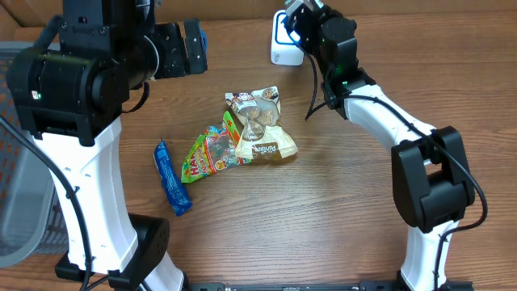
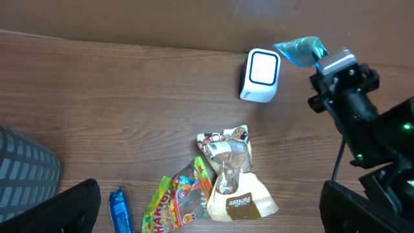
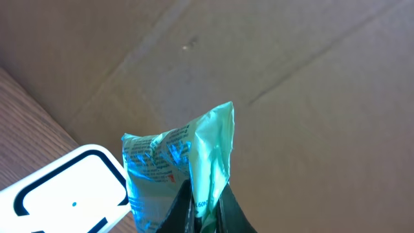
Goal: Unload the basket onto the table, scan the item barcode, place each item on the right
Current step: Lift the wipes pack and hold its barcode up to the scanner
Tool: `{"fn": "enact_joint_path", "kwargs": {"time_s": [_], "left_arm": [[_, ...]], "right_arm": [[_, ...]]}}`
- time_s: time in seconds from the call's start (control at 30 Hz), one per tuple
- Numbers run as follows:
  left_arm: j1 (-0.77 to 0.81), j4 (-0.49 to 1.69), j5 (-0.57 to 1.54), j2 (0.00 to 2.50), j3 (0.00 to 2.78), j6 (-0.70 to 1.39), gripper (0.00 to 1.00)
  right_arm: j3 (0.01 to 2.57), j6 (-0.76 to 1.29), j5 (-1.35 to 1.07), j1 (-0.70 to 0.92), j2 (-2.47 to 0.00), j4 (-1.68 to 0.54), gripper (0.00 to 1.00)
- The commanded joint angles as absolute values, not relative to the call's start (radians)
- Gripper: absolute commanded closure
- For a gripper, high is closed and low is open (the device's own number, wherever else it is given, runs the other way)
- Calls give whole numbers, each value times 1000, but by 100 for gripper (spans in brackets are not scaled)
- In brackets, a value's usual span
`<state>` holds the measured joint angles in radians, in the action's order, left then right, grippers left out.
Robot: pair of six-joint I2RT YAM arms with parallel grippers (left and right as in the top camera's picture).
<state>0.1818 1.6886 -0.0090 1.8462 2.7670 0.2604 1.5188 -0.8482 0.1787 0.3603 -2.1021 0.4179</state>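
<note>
**One Teal Packet Held Up Beside the Scanner, Pile Lying at Table Centre**

Two arms stood at the wooden table. The right gripper was clenched on one teal packet, pinching its lower edge so that the crinkled foil stood up above the fingers. In the left wrist view this packet hung in the air just beside the one white scanner, at about the scanner's 2 o'clock, apart from it. The scanner itself sat at the table's 12 o'clock edge, its blue-ringed face turned upward.

The left gripper was released, its jaws spread wide and holding nothing, high over the table's 10 o'clock side.

The other goods lay at table centre, well apart from the scanner at its 6 o'clock. One green-and-orange gummy bag lay touching one tan pouch, the pouch at the bag's 3 o'clock. A clear-fronted packet with a printed top rested over the pouch's 12 o'clock end; whether it was a separate item could not be told. One blue stick wrapper lay alone at the gummy bag's 8 o'clock, near but not touching.

One grey mesh basket sat off the table's 9 o'clock edge. Brown cardboard filled the background behind the packet.
</note>
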Motion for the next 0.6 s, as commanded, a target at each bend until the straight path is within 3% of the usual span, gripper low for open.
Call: {"fn": "enact_joint_path", "kwargs": {"time_s": [0.0,0.57], "left_arm": [[184,1689,-14,1844,2768,262,0],[184,1689,-14,1844,2768,262,0]], "right_arm": [[1545,-965,129,359,-2112,458,96],[1545,-1218,43,359,-2226,584,96]]}}
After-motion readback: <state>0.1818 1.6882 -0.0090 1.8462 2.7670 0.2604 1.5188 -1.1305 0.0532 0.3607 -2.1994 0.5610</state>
